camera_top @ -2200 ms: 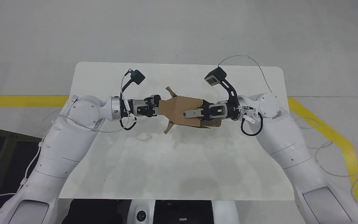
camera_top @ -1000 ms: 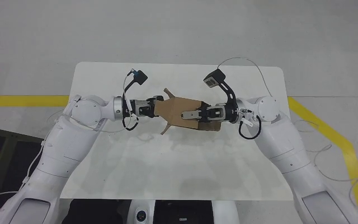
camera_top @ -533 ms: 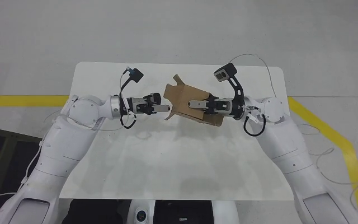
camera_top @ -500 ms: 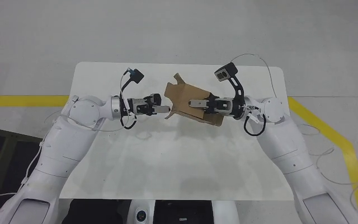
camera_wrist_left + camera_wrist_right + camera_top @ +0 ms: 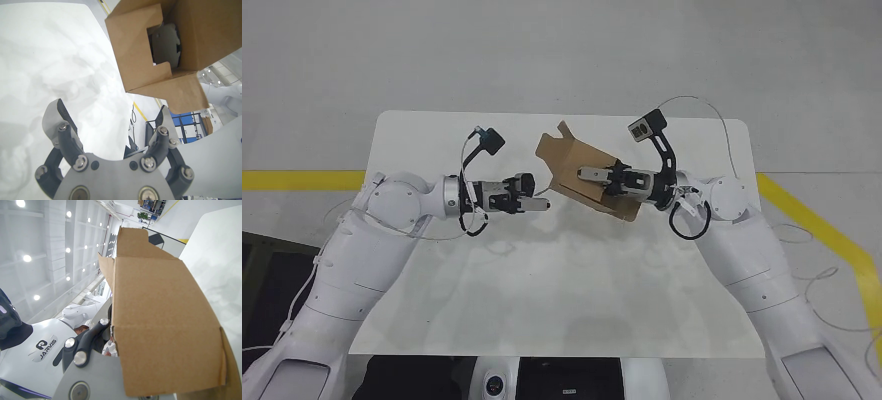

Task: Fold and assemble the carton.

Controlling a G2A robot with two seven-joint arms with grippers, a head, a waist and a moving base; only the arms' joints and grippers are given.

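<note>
Though my right gripper [image 5: 587, 175] has its fingers clamped on the carton [image 5: 567, 160], opened out above the far middle of the surface [image 5: 542, 290], its end flaps look unfolded; my left gripper [image 5: 535, 203] hangs just left, fingers apart.

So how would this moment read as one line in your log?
right end effector: shut on brown cardboard carton | left end effector: open, empty, apart from carton | carton: over white table

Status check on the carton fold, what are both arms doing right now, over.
Left tool open, empty, short of the carton. Right tool shut on carton wall, carton tilted above the table. Facing end open, nothing between.
</note>
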